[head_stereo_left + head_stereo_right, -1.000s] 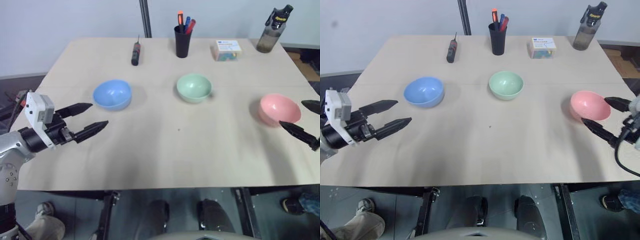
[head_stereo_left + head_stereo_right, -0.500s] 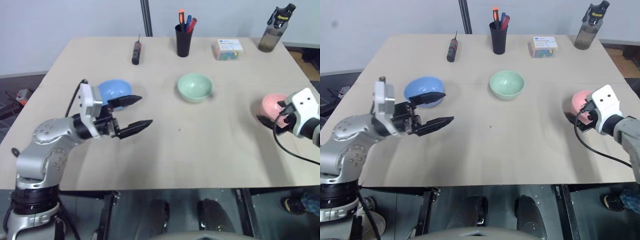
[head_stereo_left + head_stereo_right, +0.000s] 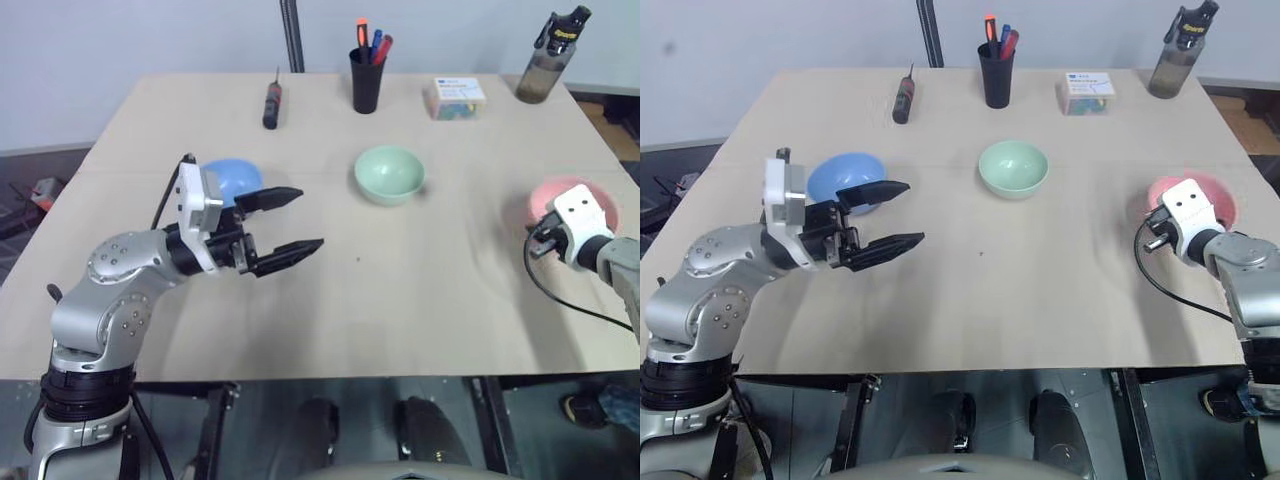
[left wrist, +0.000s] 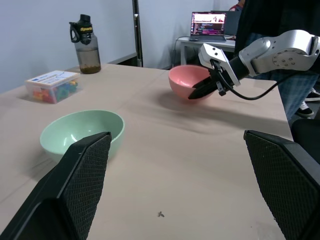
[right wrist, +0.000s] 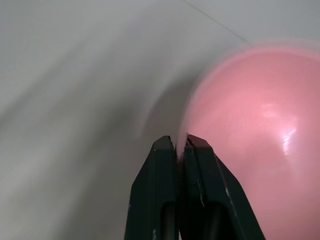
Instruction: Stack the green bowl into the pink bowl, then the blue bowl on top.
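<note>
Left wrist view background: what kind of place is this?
Probably an office or lab workspace: an open laptop on a desk behind the table, a person standing by it, and a pen cup with markers.

pink bowl (image 3: 560, 192) — near side hidden | blue bowl (image 3: 228, 178) — partly hidden

A pale wooden table (image 3: 400, 300) carries everything. Along its far edge lie a dark screwdriver (image 3: 271, 103), a black cup of pens (image 3: 366, 80), a small clear box of coloured bits (image 3: 454, 99) and a dark water bottle (image 3: 549, 58) at the far right corner. Nearer, three bowls sit in a row, well apart: a blue bowl (image 3: 232, 177) on the left, a green bowl (image 3: 389, 174) in the middle, a pink bowl (image 3: 565, 192) by the right edge
</note>
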You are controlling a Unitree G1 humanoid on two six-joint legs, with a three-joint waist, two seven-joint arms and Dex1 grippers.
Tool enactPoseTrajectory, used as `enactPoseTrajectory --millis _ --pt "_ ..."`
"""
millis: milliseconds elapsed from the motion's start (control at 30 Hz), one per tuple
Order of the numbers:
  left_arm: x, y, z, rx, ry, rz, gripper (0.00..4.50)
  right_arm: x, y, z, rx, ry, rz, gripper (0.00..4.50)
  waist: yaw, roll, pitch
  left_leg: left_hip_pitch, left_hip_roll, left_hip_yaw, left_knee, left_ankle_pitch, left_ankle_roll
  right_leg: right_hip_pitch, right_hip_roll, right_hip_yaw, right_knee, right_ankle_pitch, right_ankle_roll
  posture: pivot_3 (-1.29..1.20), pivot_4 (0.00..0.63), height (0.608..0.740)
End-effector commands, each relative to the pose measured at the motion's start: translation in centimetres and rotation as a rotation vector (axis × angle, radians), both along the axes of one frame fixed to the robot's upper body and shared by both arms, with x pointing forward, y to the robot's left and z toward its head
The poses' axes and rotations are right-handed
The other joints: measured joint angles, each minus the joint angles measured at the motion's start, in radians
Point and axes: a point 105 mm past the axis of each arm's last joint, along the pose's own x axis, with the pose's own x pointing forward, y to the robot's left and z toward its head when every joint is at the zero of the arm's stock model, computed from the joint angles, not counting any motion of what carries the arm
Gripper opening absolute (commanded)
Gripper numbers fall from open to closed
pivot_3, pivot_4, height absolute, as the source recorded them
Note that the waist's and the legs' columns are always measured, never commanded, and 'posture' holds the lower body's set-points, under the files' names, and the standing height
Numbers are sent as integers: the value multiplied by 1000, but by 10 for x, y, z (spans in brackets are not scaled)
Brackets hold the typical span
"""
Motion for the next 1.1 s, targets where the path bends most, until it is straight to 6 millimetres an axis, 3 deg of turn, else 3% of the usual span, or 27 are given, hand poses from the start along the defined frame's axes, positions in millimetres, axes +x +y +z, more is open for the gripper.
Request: enactPoseTrajectory --millis 33,100,333,433,633,667,833,967,1000,1100 --pt "-2 3 11 -13 -56 24 4500 -4 25 27 -27 -61 130 21 0 0 0 0 0 0 0 0 0 0 0 0 0 0 0 0 150 740" --pt "1 7 11 -20 -56 44 4500 -13 40 27 -24 -31 209 21 -1 0 0 0 0 0 0 0 0 0 0 0 0 0 0 0 150 740" --pt "16 28 9 -24 -69 145 4500 -80 162 20 98 95 773 21 -2 0 0 0 2 -1 0 -2 4 0 1 0 0 0 0 0 150 740" --pt "18 28 8 -18 -74 145 4500 -84 180 9 102 132 828 21 1 0 0 0 1 -1 1 -2 4 0 1 -1 0 0 0 0 150 740" --pt "16 26 7 -12 -76 138 4500 -68 230 -11 103 159 920 21 -6 -2 0 1 0 -2 2 0 0 2 1 -2 0 0 0 0 150 740" --pt "15 25 8 -12 -76 139 4500 -65 235 -12 93 157 924 747 -6 -2 0 2 1 -2 1 0 0 1 1 -1 1 0 0 0 150 740" --pt "11 29 7 -8 -72 156 4500 -64 243 -6 102 162 948 2608 -1 -2 0 -2 0 -2 0 1 -1 -2 1 -1 0 0 0 0 150 740" --pt "9 29 6 -10 -71 170 4500 -58 236 24 134 58 921 4230 0 -2 0 -2 0 -2 0 1 -1 -2 0 -2 0 0 0 0 150 740" --pt "8 29 5 -11 -72 174 4500 -58 233 38 156 20 928 4432 0 -2 0 -2 0 -3 0 1 -1 -2 0 -2 0 0 0 0 150 740" --pt "8 28 5 -16 -72 177 4500 -56 216 76 170 -70 967 4432 -1 -1 0 -2 0 -2 0 1 -1 -2 0 -1 1 0 0 0 150 740"
